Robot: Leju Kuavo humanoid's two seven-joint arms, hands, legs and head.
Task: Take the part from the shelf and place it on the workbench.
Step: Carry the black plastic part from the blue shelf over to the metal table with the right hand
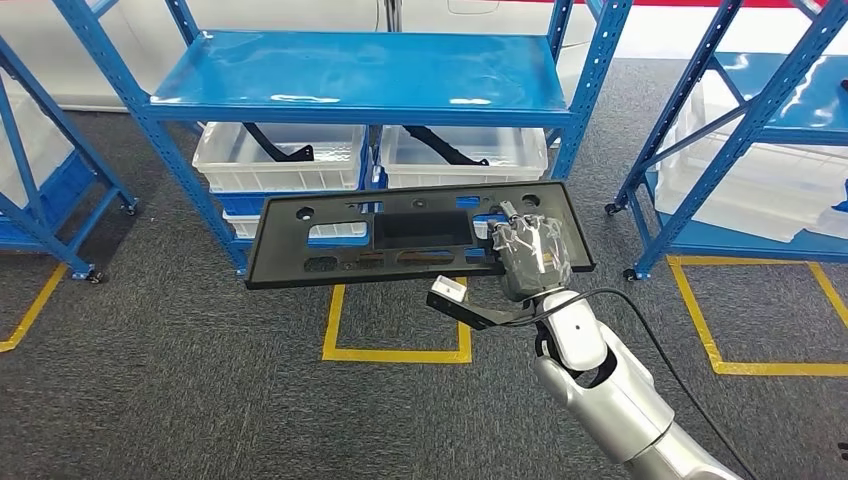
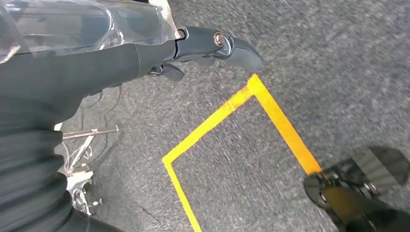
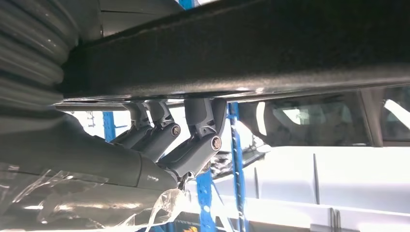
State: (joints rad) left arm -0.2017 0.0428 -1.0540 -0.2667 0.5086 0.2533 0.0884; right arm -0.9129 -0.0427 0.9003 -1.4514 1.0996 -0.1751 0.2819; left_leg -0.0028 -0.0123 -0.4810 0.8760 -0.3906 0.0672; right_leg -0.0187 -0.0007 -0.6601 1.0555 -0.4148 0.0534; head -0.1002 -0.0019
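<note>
right hand [image 1: 532, 252], wrapped in clear film, grips the right end of the part [image 1: 400, 235], a long flat black plastic panel with cut-out slots and a matte grainy surface, held level in the air in front of the shelf [image 1: 360, 75]; in the right wrist view its dark fingers [image 3: 193, 145] curl against the panel's underside. left hand [image 2: 212, 46] hangs over grey carpet with yellow tape lines [image 2: 270, 116], fingers loosely curled on nothing. under the glossy blue metal shelf sit two white translucent bins [image 1: 280, 160], each holding a thin curved black piece [image 1: 275, 148]
</note>
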